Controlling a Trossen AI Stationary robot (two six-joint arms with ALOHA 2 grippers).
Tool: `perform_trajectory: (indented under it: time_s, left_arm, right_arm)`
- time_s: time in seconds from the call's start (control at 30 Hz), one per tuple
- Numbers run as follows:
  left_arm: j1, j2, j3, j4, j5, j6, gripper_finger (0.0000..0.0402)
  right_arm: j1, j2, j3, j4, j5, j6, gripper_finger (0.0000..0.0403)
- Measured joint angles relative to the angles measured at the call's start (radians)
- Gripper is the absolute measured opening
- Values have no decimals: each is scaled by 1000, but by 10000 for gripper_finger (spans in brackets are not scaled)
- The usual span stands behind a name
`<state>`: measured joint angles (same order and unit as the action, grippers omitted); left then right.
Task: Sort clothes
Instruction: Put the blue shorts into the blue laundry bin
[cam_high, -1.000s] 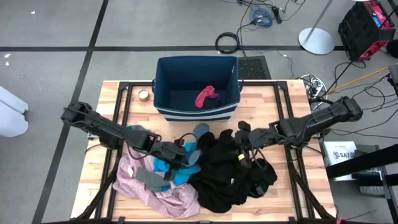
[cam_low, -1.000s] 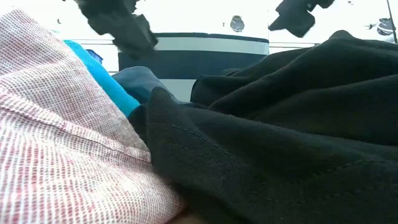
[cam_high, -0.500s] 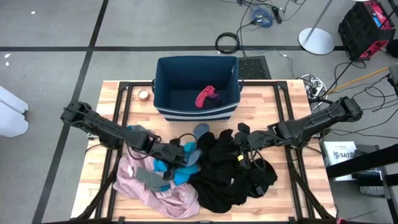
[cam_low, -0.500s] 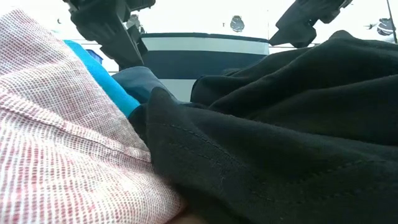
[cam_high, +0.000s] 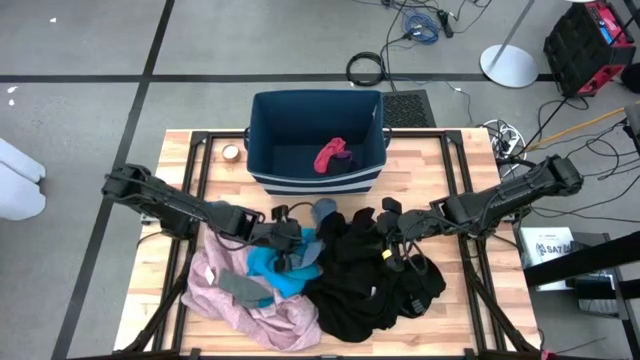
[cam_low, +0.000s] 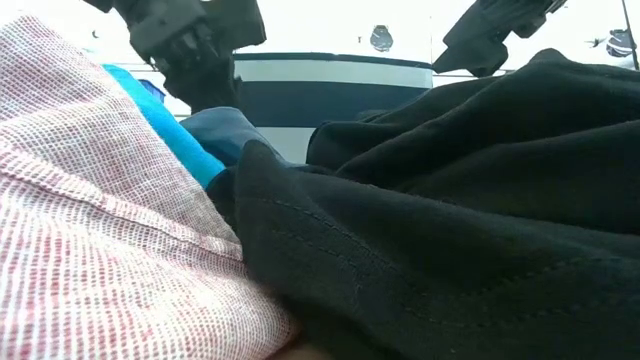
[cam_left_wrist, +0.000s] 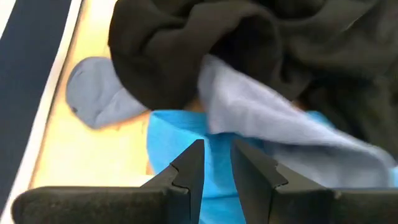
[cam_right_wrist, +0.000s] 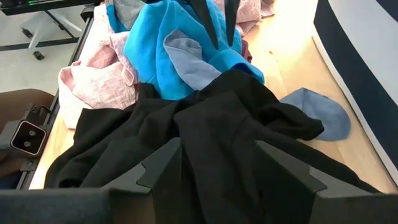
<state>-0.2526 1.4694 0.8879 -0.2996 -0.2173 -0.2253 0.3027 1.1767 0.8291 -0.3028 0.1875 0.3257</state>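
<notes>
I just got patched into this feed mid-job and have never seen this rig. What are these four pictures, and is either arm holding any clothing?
Two dark robot arms work at a wooden table. One camera looks straight down, one sits at table height, and one rides on each wrist.

A heap lies there: pink garment, teal piece, black clothes. Behind stands a blue bin with a bright pink piece inside.

The left gripper hangs over the teal piece, fingers narrowly apart, nothing between them. The right gripper is open above the black clothes, holding nothing.

A lab: taped grey floor (cam_high: 90, 60), loose cables (cam_high: 420, 25), wooden table (cam_high: 440, 150) on metal frame.
</notes>
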Motion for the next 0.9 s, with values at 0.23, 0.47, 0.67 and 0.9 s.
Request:
perform_trajectory:
  time_s: [0.23,0.47,0.67,0.9]
  left_arm:
    - [26,27,-1,-14,-24,55,103]
    - [31,71,-1,6,-26,76,174]
    - [33,119,-1,8,-31,74,205]
    - [51,164,-1,32,-31,74,197]
  right_arm:
    - [0,0,0,-1,0,3,187]
    - [0,0,1,-2,0,-1,187]
    - [0,0,1,-2,0,-4,187]
    - [0,0,1,-1,0,3,187]
